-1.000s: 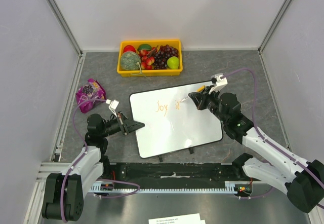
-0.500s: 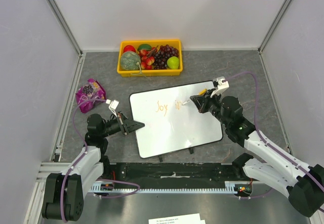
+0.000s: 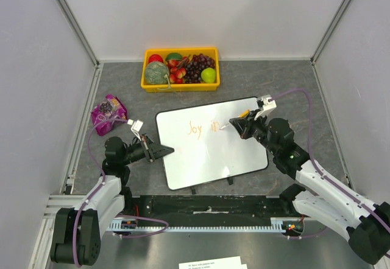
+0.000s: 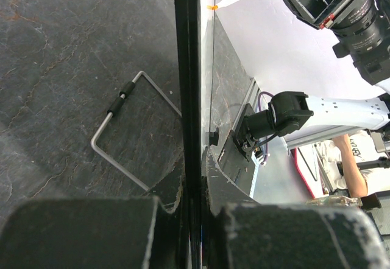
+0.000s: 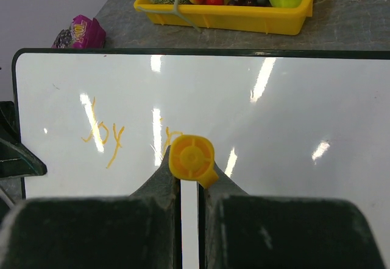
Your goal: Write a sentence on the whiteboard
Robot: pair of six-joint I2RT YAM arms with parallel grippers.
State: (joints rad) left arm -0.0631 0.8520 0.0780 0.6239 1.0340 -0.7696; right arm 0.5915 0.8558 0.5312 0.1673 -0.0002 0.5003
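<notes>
The whiteboard (image 3: 210,144) lies in the middle of the table, white with a thin black frame. Orange lettering (image 3: 202,128) on its upper left reads "Joy in"; it shows in the right wrist view (image 5: 106,136) too. My right gripper (image 3: 242,122) is shut on an orange marker (image 5: 192,157), whose tip touches the board just right of the "in". My left gripper (image 3: 163,150) is shut on the board's left edge (image 4: 194,98), seen edge-on between the jaws.
A yellow tray (image 3: 181,86) of fruit stands behind the board, also in the right wrist view (image 5: 244,18). A purple snack bag (image 3: 108,112) lies at the left. A wire stand (image 4: 116,141) lies on the grey table under the board.
My right gripper has moved the marker a little down the board and the "in" after "Joy" has been completed. The left arm has not moved.
</notes>
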